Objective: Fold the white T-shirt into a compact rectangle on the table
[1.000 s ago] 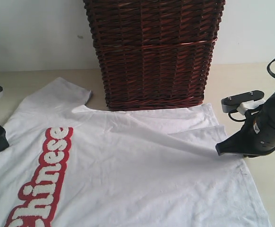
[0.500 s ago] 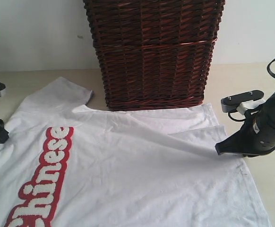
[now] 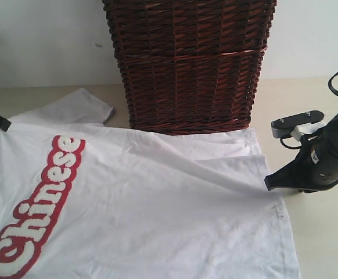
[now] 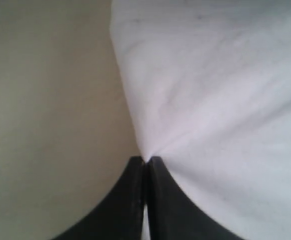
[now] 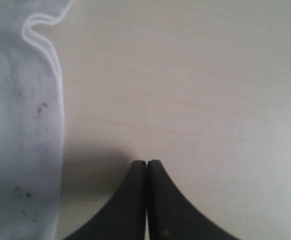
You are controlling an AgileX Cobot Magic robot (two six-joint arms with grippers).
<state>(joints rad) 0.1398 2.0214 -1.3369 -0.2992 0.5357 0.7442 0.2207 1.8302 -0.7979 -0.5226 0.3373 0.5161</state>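
Observation:
The white T-shirt (image 3: pixel 146 197) lies spread on the table (image 3: pixel 326 232), its red-outlined "Chinese" lettering (image 3: pixel 38 203) at the left. My left gripper (image 3: pixel 0 125) sits at the far left edge of the exterior view. In the left wrist view this left gripper (image 4: pixel 145 159) is shut on a pinch of the T-shirt's fabric (image 4: pixel 210 100), which fans out tight from the tips. My right gripper (image 3: pixel 269 183) rests at the shirt's right edge. Seen from the right wrist, the right gripper (image 5: pixel 146 162) is shut over bare table, with the shirt's hem (image 5: pixel 20 125) beside it and nothing between the tips.
A dark brown wicker basket (image 3: pixel 189 64) stands at the back centre, right behind the shirt's far edge. A white wall rises behind it. Bare tabletop shows to the right of the shirt, around the right arm (image 3: pixel 331 157).
My left gripper has shut on the shirt's left edge and moved up and leftward. The whole shirt has slid left with it, and its right hem has drawn in. The right arm has stayed put.

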